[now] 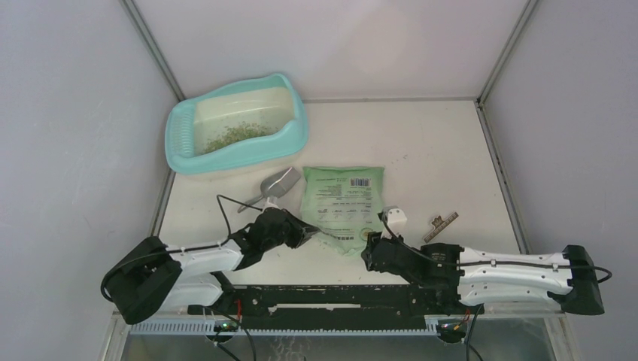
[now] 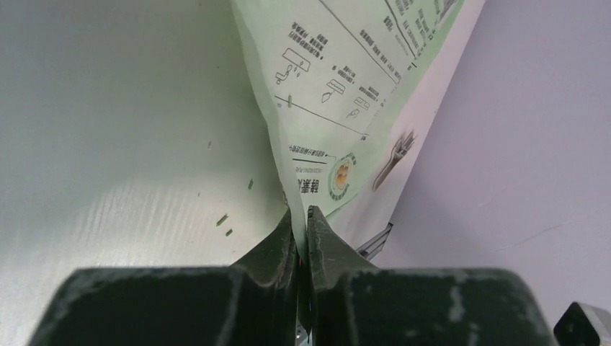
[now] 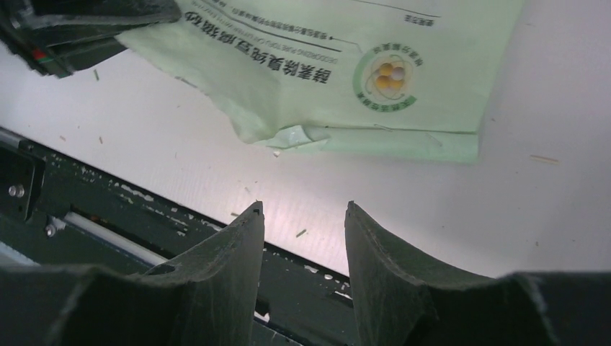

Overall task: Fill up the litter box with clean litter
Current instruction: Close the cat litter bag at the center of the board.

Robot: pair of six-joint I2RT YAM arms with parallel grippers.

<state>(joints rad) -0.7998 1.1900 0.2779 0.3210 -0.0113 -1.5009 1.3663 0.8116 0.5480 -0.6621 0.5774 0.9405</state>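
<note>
The turquoise litter box sits at the back left of the table, with a thin patch of green-beige litter on its cream floor. A flat green printed bag lies mid-table. My left gripper is shut on the bag's near left edge; in the left wrist view the green film rises from between the pinched jaws of the gripper. My right gripper hovers open just off the bag's near corner, nothing between its fingers.
A grey metal scoop lies between the bag and the litter box. A metal clip rests right of the bag. The black rail runs along the near edge. Stray granules dot the table.
</note>
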